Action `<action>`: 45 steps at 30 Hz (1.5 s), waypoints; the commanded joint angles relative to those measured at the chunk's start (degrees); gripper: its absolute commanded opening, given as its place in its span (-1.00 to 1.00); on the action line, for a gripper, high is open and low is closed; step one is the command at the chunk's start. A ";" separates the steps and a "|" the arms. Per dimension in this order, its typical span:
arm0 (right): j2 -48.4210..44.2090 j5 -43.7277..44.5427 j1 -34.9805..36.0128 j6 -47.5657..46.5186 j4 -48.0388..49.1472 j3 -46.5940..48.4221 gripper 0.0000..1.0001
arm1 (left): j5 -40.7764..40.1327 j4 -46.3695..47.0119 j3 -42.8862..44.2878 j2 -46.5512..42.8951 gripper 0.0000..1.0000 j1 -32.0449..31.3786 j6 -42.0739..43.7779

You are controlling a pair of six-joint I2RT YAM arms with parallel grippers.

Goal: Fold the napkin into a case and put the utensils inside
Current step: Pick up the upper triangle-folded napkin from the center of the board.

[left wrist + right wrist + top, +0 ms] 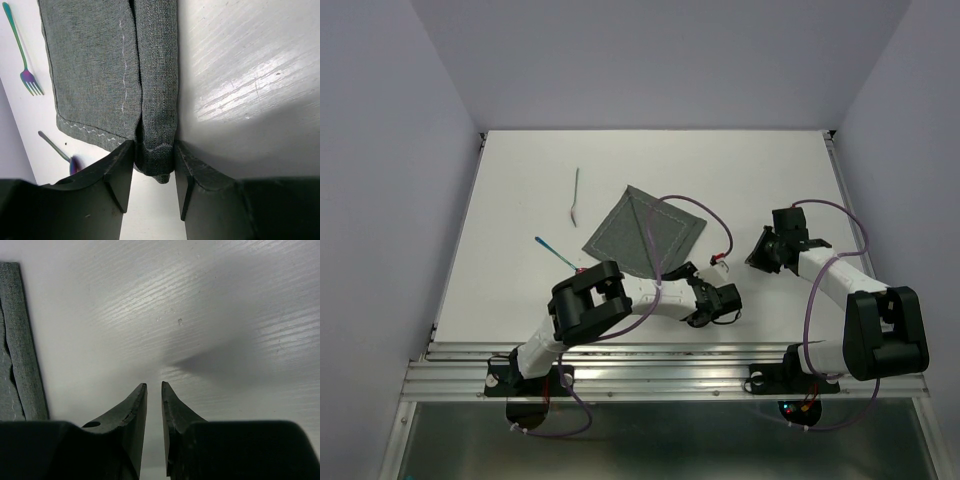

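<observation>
White table (pixel 520 180), plain pale walls round it. Your napkin (pixel 645 232) lies mid-table, turned like a diamond, with one side doubled over into a long strip. It's not a case yet; I'd judge you're partway through the folding. Your left gripper (pixel 153 150) is closing on the near end of that strip, fingers to either side of the cloth at the stitched corner, a good hold for dragging the fold across. Fork (pixel 29 81) and spoon (pixel 75 162) lie on bare table off the napkin's other side, not touching it, likely parked until there's a pocket. Your right gripper (pixel 153 385) hangs over bare table beside the napkin's edge, holding nothing. Its fingers are almost together with a thin slit between; whether they're fully closed is hard to call from this angle.
</observation>
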 commanded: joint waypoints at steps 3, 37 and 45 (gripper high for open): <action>-0.51 0.07 -0.44 0.02 0.71 1.34 -0.53 | 6.44 0.83 -2.84 1.58 -0.12 2.61 0.60; 12.75 -24.70 4.31 16.61 24.68 4.33 0.43 | 34.75 19.91 -10.66 -19.26 -1.00 11.40 6.58; 21.28 -27.00 5.36 20.58 31.03 6.52 0.30 | 35.80 20.17 -11.19 -19.70 -1.00 11.40 6.57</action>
